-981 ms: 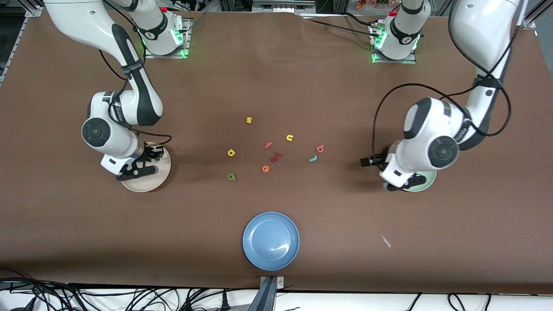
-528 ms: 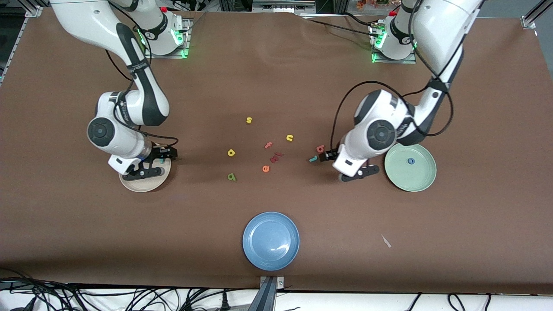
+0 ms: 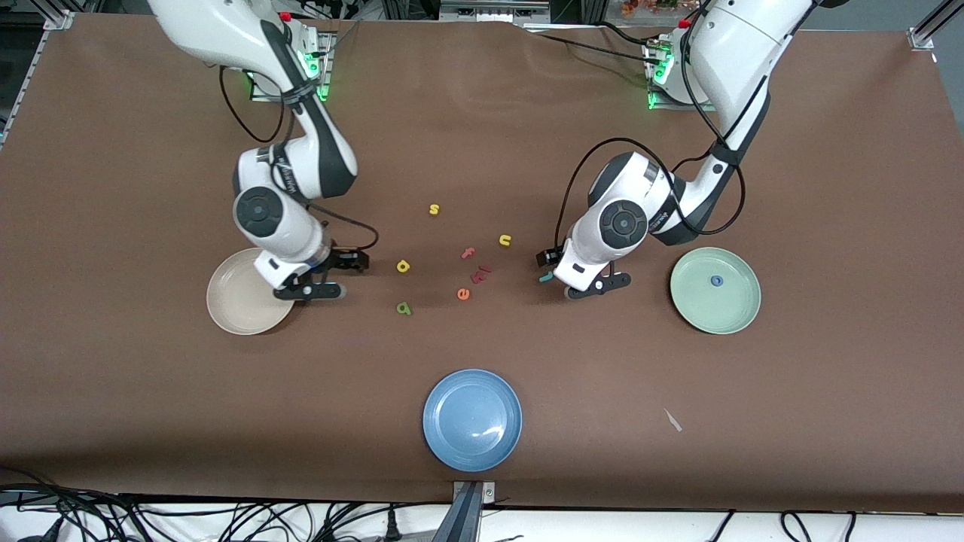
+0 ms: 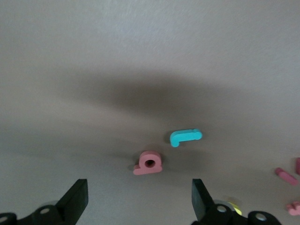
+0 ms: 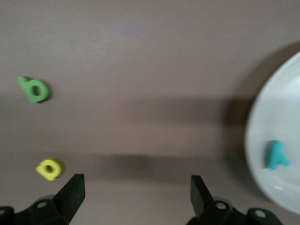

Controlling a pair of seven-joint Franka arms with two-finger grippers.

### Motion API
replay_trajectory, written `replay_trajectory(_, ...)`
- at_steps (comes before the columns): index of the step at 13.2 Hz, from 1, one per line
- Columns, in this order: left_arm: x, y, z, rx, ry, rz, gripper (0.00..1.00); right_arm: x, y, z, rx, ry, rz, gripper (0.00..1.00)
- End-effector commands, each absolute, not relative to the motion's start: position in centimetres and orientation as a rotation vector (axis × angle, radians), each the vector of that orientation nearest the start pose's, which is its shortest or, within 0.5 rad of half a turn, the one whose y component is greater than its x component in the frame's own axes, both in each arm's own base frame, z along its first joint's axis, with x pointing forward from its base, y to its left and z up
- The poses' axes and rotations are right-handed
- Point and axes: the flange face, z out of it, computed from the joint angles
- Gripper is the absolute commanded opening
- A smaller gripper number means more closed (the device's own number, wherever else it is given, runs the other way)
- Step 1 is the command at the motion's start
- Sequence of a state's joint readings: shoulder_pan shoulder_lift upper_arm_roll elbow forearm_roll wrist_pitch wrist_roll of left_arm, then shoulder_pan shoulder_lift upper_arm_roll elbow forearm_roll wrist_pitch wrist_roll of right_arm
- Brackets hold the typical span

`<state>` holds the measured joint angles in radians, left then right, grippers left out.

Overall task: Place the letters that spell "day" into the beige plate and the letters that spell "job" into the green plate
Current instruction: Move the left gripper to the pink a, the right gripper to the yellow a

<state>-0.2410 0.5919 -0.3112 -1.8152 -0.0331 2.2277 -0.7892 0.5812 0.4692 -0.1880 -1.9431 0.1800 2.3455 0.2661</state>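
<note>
One letter lies in each of two plates: the teal "y" [image 5: 278, 155] in the beige plate [image 3: 230, 305], the blue "o" [image 3: 715, 281] in the green plate [image 3: 697, 312]. Among the letters left on the table [image 3: 482, 150] are the "d" [image 3: 403, 265], "a" [image 3: 404, 307], "j" [image 4: 185, 137] and "b" [image 4: 149, 162]. The left tool [image 4: 139, 206] hangs open over the "b" and "j"; the right tool [image 5: 136, 199] hangs open over the table between the beige plate and the "d".

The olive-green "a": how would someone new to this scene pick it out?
Start at the beige plate at the right arm's end of the table, then go toward the loose letters mid-table. The olive-green "a" lies nearest the front camera, beside the orange "e", and is the only green letter.

Even overhead light, soft arm shadows on the bench [image 3: 482, 135]. Glare spot on blue plate [image 3: 472, 420]. Both wrist views soft, right one motion-blurred.
</note>
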Motion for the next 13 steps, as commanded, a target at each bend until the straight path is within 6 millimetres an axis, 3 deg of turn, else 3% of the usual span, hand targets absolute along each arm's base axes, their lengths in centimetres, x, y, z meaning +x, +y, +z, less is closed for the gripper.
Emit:
replay_trajectory(1, 54.0, -32.6, 20.7, -3.123, -0.489, 0.367, 0.95, 56.5, 26.9, 22.6, -3.107, 0.014, 0.071, 1.00)
replay_trajectory(3, 54.4, -33.2, 19.7, -3.161, -0.574, 0.289, 0.91, 56.0, 28.2, 22.0, -3.110, -0.016, 0.059, 1.00)
replay_trajectory(8, 52.9, -33.3, 17.7, -3.121, -0.514, 0.276, 0.86, 54.6, 31.3, 20.0, -3.110, -0.077, 0.050, 1.00)
replay_trajectory(10, 53.0, -33.1, 17.4, -3.122, -0.512, 0.272, 0.86, 54.5, 32.2, 19.7, -3.103, -0.080, 0.054, 1.00)
replay_trajectory(13, 53.7, -32.8, 17.8, -3.128, -0.529, 0.256, 0.78, 54.3, 32.9, 19.1, -3.100, -0.073, 0.042, 1.00)
